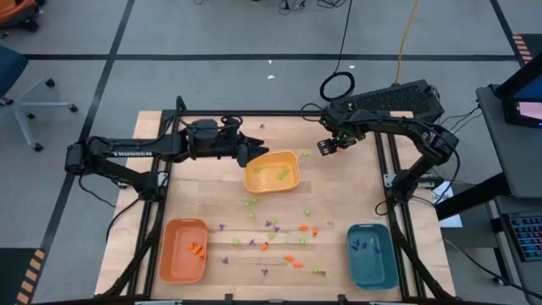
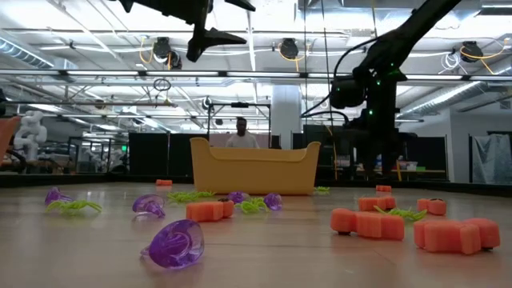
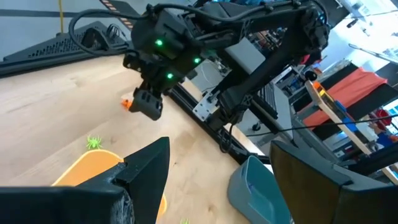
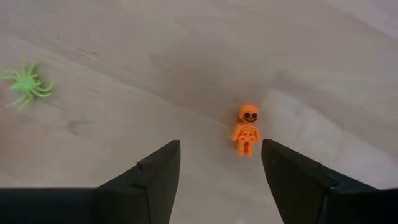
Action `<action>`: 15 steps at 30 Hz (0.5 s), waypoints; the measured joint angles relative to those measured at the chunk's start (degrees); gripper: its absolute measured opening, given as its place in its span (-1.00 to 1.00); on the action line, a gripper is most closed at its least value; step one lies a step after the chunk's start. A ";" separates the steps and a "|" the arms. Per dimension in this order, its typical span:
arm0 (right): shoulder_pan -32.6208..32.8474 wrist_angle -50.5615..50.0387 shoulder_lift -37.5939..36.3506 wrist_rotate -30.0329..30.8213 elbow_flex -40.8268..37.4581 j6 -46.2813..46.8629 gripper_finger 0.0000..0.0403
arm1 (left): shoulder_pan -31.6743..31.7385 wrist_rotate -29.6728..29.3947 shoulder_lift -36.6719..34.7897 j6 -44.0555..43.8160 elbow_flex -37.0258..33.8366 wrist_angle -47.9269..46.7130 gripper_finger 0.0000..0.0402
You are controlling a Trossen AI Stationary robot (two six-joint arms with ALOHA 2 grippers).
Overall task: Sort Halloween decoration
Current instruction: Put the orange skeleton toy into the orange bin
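The Halloween decoration pieces, tiny and orange, light green or purple, lie scattered across the table's middle (image 1: 271, 233). My right gripper (image 4: 221, 149) stands open at the far right of the table, pointing down over a small orange skeleton (image 4: 246, 129) that lies flat on the wood. The skeleton sits just beyond the gap between the fingers and is untouched. A green spider (image 4: 26, 84) lies a little way off. My left gripper (image 1: 252, 152) hovers open, about level, above the far left rim of the yellow tray (image 1: 254, 182), with nothing between its fingers (image 3: 149, 162).
An orange tray (image 1: 178, 263) holding a few orange pieces stands at the near left. At the near right a teal tray (image 1: 373, 267) has purple pieces in it. The yellow tray holds green ones. Black frame rails (image 1: 394, 169) run along the table's sides.
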 joint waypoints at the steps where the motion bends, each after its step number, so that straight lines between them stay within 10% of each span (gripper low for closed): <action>1: -0.13 -0.06 0.04 0.09 -0.01 -0.41 0.05 | 0.00 0.00 -0.02 0.00 0.00 -0.49 0.37; 15: -0.45 0.75 -0.07 2.74 -1.07 0.88 0.04 | 0.02 -1.17 -0.02 0.07 0.00 -2.24 0.37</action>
